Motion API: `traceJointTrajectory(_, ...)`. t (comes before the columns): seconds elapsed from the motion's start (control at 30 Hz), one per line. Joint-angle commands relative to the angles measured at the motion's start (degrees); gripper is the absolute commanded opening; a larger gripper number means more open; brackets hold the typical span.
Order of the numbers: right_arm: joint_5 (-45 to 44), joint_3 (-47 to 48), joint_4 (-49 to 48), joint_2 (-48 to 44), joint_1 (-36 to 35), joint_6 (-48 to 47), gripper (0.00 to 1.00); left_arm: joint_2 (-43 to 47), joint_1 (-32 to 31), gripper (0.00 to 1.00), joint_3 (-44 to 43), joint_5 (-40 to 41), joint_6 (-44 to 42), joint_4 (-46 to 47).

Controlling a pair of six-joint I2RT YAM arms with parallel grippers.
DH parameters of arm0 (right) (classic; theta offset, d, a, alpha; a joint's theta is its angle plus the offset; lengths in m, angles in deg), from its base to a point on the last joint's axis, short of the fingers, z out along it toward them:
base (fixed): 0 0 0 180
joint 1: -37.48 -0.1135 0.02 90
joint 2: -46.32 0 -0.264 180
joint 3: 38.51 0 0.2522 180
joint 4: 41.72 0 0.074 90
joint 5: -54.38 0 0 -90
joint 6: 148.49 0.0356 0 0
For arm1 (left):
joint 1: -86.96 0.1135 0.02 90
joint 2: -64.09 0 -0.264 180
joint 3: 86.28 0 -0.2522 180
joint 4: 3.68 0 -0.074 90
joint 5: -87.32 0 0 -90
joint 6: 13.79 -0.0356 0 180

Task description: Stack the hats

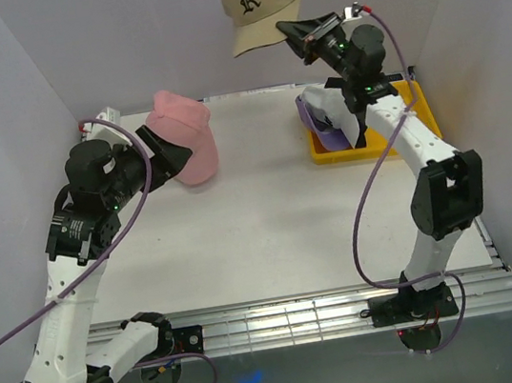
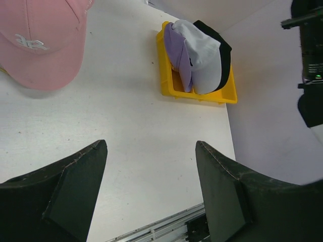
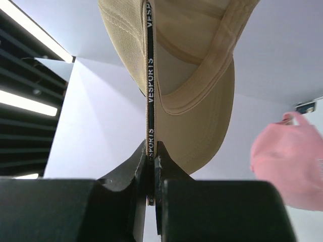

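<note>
My right gripper [image 1: 292,34] is shut on the rim of the tan cap with the dark "R" [image 1: 258,0] and holds it high above the back of the table; the right wrist view shows the cap [image 3: 192,75] from below, pinched at its sweatband. The pink cap [image 1: 184,135] lies on the table at the back left, also in the left wrist view [image 2: 38,43]. My left gripper [image 1: 166,155] is open and empty, next to the pink cap. The purple [image 2: 175,53], white [image 2: 202,55] and black [image 2: 222,50] caps sit together in a yellow bin [image 2: 202,96].
The yellow bin [image 1: 418,114] stands at the back right of the white table. Grey walls close in the back and both sides. A metal rail runs along the table's near edge [image 1: 303,314].
</note>
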Motion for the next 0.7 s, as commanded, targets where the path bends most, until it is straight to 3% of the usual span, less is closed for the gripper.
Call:
traceJointTrajectory(0.0, -6.96, 4.99, -18.04, 5.78, -5.02, 9.63, 0.08, 1.47, -0.17, 0.81, -3.74, 1.46, -0.49, -1.90)
traceJointTrajectory(0.33, -11.37, 22.74, -24.73, 26.98, -14.25, 16.93, 0.08, 1.82, -0.17, 0.81, -9.28, 4.89, -0.49, -5.33)
traceJointTrajectory(0.67, -12.77, 24.69, -30.53, 36.04, -20.06, 20.80, 0.08, 0.85, -0.17, 0.81, -10.96, 5.59, -0.76, -5.78)
